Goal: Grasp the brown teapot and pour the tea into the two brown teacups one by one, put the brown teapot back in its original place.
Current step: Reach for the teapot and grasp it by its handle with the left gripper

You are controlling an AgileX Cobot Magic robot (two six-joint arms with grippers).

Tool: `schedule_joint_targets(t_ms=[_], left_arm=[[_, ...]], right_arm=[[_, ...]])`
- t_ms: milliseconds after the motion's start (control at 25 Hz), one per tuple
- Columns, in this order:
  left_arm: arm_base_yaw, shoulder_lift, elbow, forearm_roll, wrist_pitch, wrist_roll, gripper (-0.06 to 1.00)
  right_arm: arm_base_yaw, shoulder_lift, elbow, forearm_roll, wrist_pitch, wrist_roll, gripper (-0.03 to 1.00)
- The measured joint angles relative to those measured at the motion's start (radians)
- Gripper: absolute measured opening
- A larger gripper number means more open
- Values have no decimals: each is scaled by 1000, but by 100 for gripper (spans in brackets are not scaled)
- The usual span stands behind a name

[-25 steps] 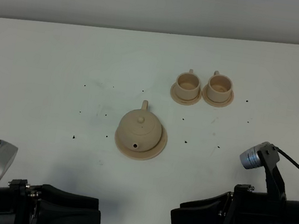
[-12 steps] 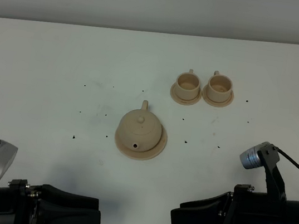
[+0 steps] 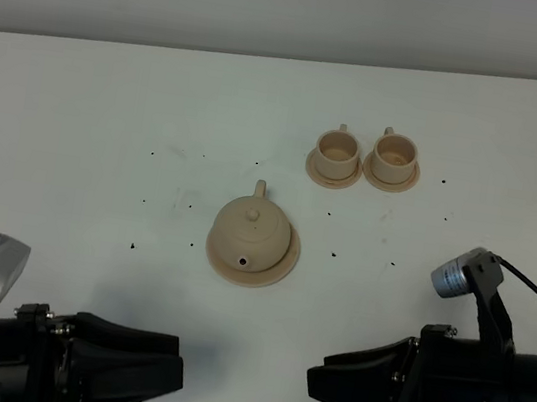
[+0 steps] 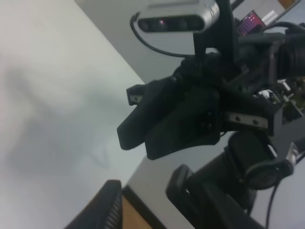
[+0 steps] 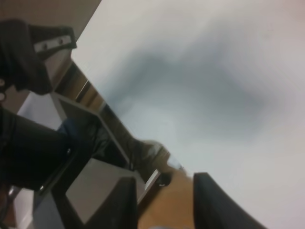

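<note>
While the brown teapot point(image 3: 251, 232) sits untouched on its saucer point(image 3: 273, 274), left gripper point(image 3: 176, 377) and right gripper point(image 3: 314, 382) hang back empty, fingers apart (per wrist views), so the opening reach likely comes next.

The teapot point(image 3: 252, 229) sits on the plate point(image 3: 286, 262) near the middle of the bench point(image 3: 79, 112). Behind it and to the right, the two cups point(image 3: 336, 152) point(image 3: 394, 155) stand side by side, each on its own saucer point(image 3: 332, 179). The left tool point(image 3: 176, 379) and the right tool point(image 3: 313, 383) lie along the near edge, well apart from them.
</note>
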Motion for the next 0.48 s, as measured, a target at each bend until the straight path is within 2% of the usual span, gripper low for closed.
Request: schedule_joint_targets(t_ms=[120, 240, 360, 480], left_arm=[[0, -14, -67, 1, -47, -26, 41], [0, -18, -173, 2, -123, -83, 41], [0, -18, -281, 33, -213, -153, 41], [0, -18, -370, 123, -278, -231, 41]], right_arm=[[0, -23, -40, -2, -60, 8, 31], [0, -48, -93, -65, -141, 77, 31], [0, -74, -160, -203, -221, 223, 31], [0, -101, -224, -398, -266, 417, 31]])
